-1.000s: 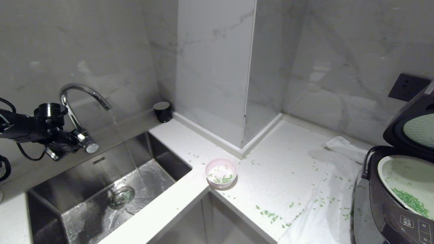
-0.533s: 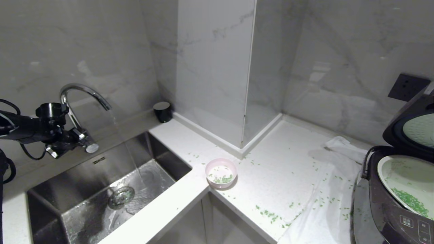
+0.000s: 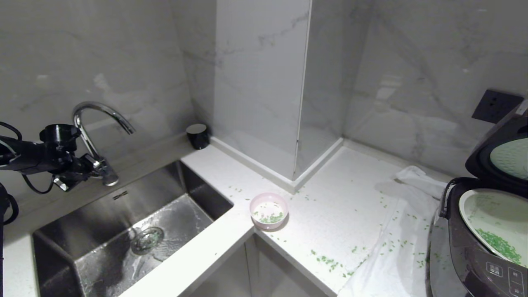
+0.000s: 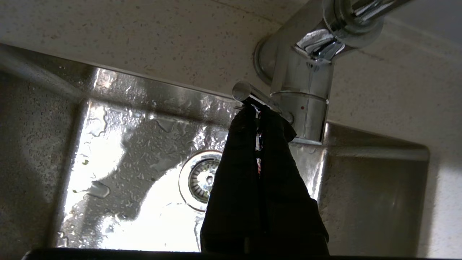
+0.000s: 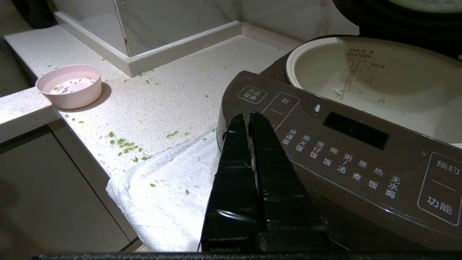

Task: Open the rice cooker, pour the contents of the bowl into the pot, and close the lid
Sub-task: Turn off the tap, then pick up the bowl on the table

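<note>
The rice cooker (image 3: 474,264) stands at the right edge of the counter with its lid (image 3: 501,152) raised. Green contents (image 3: 499,245) lie inside the white pot (image 3: 495,222). The pink bowl (image 3: 269,210) sits on the counter corner beside the sink, a few green bits still in it. My left gripper (image 3: 88,165) is shut, far from the cooker, with its tips (image 4: 257,108) against the faucet lever (image 4: 243,92). My right gripper (image 5: 245,115) is shut and empty, parked in front of the cooker's button panel (image 5: 343,144).
The curved faucet (image 3: 97,111) rises over the wet steel sink (image 3: 62,247). A white towel (image 3: 396,255) lies under and beside the cooker. Green bits are scattered over the counter (image 3: 330,260). A black cup (image 3: 198,135) stands in the back corner and a wall socket (image 3: 497,106) sits above the cooker.
The stream of water from the faucet has stopped. The lever has swung down with my left gripper against it, and the gripper has shifted slightly left. The bowl and cooker have not moved.
</note>
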Available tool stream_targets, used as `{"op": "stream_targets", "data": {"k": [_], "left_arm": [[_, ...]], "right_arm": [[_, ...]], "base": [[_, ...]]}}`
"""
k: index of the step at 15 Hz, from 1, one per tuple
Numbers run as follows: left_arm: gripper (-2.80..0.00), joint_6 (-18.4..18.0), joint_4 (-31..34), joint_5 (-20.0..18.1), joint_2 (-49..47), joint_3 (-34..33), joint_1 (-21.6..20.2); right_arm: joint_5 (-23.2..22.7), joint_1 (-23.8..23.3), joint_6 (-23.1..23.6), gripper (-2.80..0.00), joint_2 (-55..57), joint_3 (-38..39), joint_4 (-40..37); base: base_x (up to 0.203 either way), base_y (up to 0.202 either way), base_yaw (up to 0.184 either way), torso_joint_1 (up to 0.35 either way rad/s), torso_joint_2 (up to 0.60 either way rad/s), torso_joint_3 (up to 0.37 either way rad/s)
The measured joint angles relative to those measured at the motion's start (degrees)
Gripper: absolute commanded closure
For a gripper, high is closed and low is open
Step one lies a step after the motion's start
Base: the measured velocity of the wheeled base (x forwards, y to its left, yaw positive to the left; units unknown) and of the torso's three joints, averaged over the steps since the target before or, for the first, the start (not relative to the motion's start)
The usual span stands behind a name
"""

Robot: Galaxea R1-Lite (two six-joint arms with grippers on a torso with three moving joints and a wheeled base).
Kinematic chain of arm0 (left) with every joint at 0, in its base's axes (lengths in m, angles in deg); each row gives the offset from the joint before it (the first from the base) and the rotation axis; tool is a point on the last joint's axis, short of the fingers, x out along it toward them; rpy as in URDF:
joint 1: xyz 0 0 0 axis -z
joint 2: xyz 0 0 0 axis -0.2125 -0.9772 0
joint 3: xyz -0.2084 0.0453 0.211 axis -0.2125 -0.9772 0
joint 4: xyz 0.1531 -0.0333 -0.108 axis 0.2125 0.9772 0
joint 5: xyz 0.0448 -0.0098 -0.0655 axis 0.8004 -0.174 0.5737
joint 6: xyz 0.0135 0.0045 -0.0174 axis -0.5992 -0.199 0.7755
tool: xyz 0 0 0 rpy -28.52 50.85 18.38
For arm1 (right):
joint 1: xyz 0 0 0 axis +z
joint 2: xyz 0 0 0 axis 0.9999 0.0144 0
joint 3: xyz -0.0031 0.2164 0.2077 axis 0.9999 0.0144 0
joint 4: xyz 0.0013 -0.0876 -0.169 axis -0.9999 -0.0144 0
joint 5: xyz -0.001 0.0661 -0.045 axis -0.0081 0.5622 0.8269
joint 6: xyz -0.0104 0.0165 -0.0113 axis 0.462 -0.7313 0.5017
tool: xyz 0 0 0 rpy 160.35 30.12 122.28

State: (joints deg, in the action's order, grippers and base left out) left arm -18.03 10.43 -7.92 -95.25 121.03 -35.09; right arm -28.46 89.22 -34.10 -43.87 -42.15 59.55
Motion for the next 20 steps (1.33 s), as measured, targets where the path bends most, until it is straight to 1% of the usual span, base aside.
{"op": "stream_targets", "data": {"k": [2, 5, 6, 8, 11, 13, 16, 18, 20], "left_arm": [[0.00, 1.3, 0.0, 0.0, 0.2, 0.0, -0.1], [0.00, 1.6, -0.1, -0.3, 1.5, -2.5, -0.3], [0.00, 1.6, 0.0, -0.8, 2.6, -4.2, -0.4], [0.00, 1.4, 0.0, -3.5, 5.5, -8.4, -0.1], [0.00, 0.4, -0.1, -9.6, 11.2, -17.0, 0.6], [0.00, -1.6, -1.1, -12.6, 15.2, -23.2, 1.3], [0.00, -4.8, -7.8, -15.4, 21.9, -34.7, 3.4], [0.00, -7.5, -12.4, -18.2, 28.1, -42.9, 5.8], [0.00, -9.2, -15.3, -19.7, 34.3, -49.8, 10.5]], "right_arm": [[0.0, 0.0, 0.0, 0.00, 0.0, 0.0, 0.0], [0.0, 0.0, 0.0, 0.00, 0.0, 0.0, 0.0], [0.0, 0.0, 0.0, 0.00, 0.0, 0.0, 0.0], [0.0, 0.0, 0.0, 0.00, 0.0, 0.0, 0.0], [0.0, 0.0, 0.0, 0.00, 0.0, 0.0, 0.0], [0.0, 0.0, 0.0, 0.00, 0.0, 0.0, 0.0], [0.0, 0.0, 0.0, 0.00, 0.0, 0.0, 0.0], [0.0, 0.0, 0.0, 0.00, 0.0, 0.0, 0.0], [0.0, 0.0, 0.0, 0.00, 0.0, 0.0, 0.0]], "base": [[0.000, 0.000, 0.000, 0.000, 0.00, 0.000], [0.000, 0.000, 0.000, 0.000, 0.00, 0.000], [0.000, 0.000, 0.000, 0.000, 0.00, 0.000], [0.000, 0.000, 0.000, 0.000, 0.00, 0.000], [0.000, 0.000, 0.000, 0.000, 0.00, 0.000], [0.000, 0.000, 0.000, 0.000, 0.00, 0.000], [0.000, 0.000, 0.000, 0.000, 0.00, 0.000], [0.000, 0.000, 0.000, 0.000, 0.00, 0.000], [0.000, 0.000, 0.000, 0.000, 0.00, 0.000]]}}
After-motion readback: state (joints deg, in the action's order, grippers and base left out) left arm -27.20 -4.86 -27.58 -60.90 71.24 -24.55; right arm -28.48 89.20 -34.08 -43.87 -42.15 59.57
